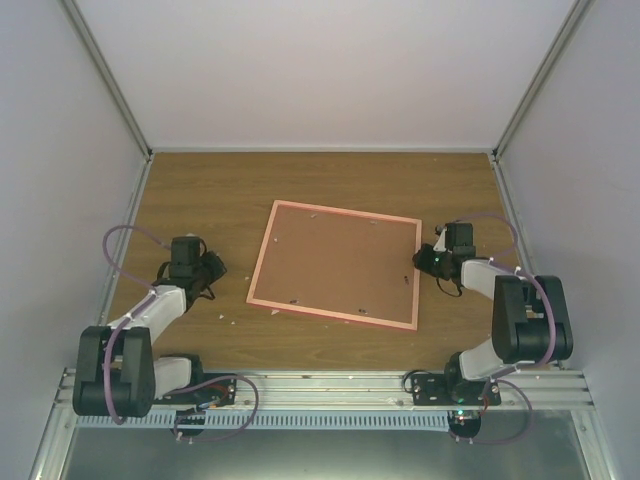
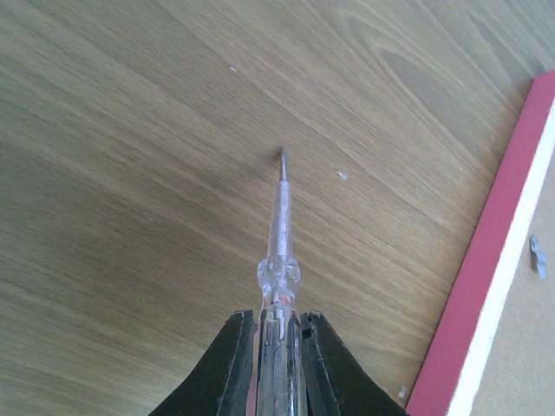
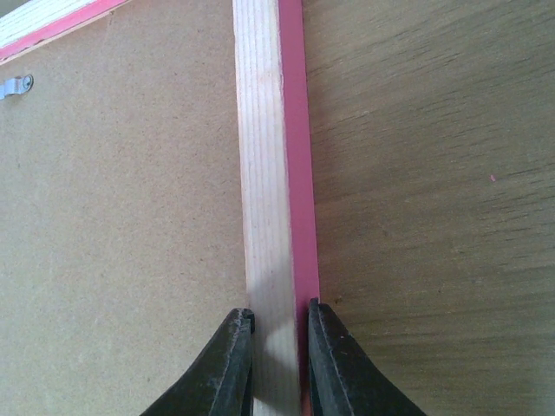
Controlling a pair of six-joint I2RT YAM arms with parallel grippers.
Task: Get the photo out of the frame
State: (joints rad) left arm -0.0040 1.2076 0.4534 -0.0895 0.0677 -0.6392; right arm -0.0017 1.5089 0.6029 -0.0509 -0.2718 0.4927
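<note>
Frame [image 3: 269, 173] lies back-up, right claw [image 3: 280, 314] clamping its edge, left claw [image 2: 277, 319] gripping a screwdriver [image 2: 279, 251] nearby.

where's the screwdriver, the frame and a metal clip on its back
screwdriver [image 2: 280, 217], left wrist view, middle of its clear shaft
frame [image 3: 260, 173], right wrist view, pale wooden rim
metal clip [image 2: 538, 256], left wrist view, its middle

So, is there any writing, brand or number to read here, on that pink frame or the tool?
None readable. The frame lies back up, showing plain brown board; the clear screwdriver shows no marking; nothing legible elsewhere.
</note>
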